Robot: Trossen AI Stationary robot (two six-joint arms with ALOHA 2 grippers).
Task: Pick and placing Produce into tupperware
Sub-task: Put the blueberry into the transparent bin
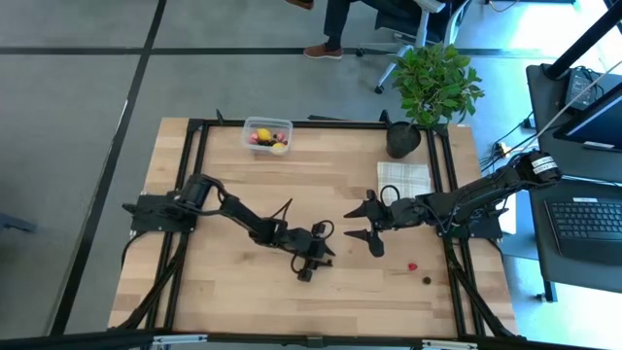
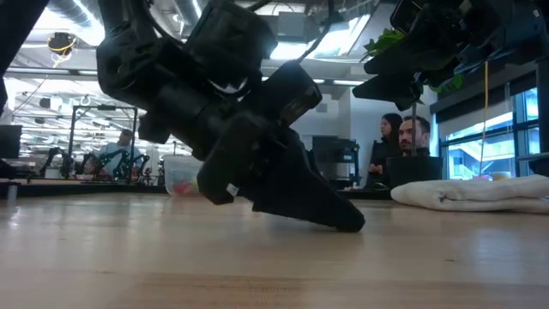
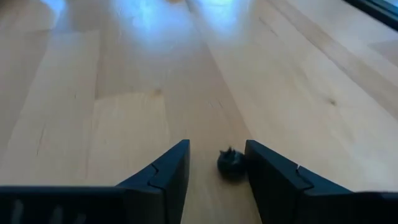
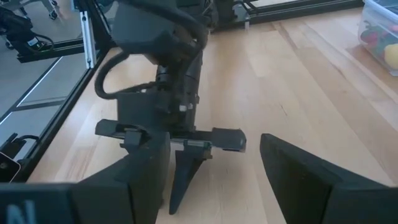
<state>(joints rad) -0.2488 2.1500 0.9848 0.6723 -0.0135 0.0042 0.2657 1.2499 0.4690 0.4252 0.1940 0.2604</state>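
The clear tupperware (image 1: 267,134) stands near the table's far edge with yellow, red and dark pieces in it; its corner shows in the right wrist view (image 4: 382,31). My left gripper (image 1: 309,267) (image 3: 217,155) is open and low on the table (image 2: 343,219), its fingers on either side of a small dark berry (image 3: 231,163) that lies on the wood. A red berry (image 1: 412,265) and a dark berry (image 1: 426,280) lie toward the near right. My right gripper (image 1: 364,238) (image 4: 214,162) hangs open above the table, facing the left one. My left gripper has the dark berry between its open fingers, coming down at a slant. The berry rests on the table close against one finger (image 3: 261,171); I cannot tell whether they touch.
A white checked cloth (image 1: 403,178) lies on the right side, with a black plant pot (image 1: 403,139) and its green plant beyond it. Bare wood stretches between the grippers and the tub. People sit in the room behind the table (image 2: 403,142).
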